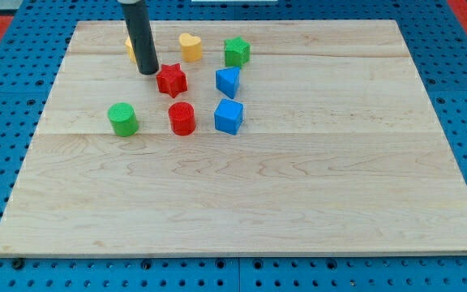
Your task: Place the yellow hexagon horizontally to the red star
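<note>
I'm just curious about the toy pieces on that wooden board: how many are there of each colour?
Red: 2, the red star and red cylinder
Blue: 2, one blue block above another blue block
Green: 2, the green cylinder and green star
Yellow: 2, the yellow heart and a yellow block half hidden behind the rod
Total: 8

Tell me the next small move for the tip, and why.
Probably a short move toward the view's top, to get behind the yellow hexagon: my tip stands just left of the red star, and the yellow hexagon, mostly hidden behind the rod, still sits higher in the view than the star.
</note>
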Robot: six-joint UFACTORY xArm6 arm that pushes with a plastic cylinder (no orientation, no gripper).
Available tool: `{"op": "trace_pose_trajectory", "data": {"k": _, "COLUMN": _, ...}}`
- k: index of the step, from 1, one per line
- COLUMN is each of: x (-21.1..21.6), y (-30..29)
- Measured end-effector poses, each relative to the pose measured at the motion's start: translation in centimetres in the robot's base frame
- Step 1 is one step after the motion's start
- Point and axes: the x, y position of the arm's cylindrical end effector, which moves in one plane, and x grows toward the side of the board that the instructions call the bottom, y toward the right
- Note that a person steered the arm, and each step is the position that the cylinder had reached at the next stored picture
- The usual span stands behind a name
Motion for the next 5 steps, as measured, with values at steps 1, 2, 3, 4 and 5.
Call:
{"op": "trace_pose_trajectory", "data": {"k": 1, "x": 0.0, "y": -7.3}}
{"op": "trace_pose_trajectory", "data": {"k": 2, "x": -4.2, "y": -10.4}}
{"op": "trace_pose_trajectory", "data": {"k": 3, "x": -9.7, "y": -5.7}}
{"op": "trace_pose_trajectory", "data": {"k": 4, "x": -10.1, "y": -1.1}}
{"op": "trace_pose_trajectory", "data": {"k": 5, "x": -7.7, "y": 0.0}}
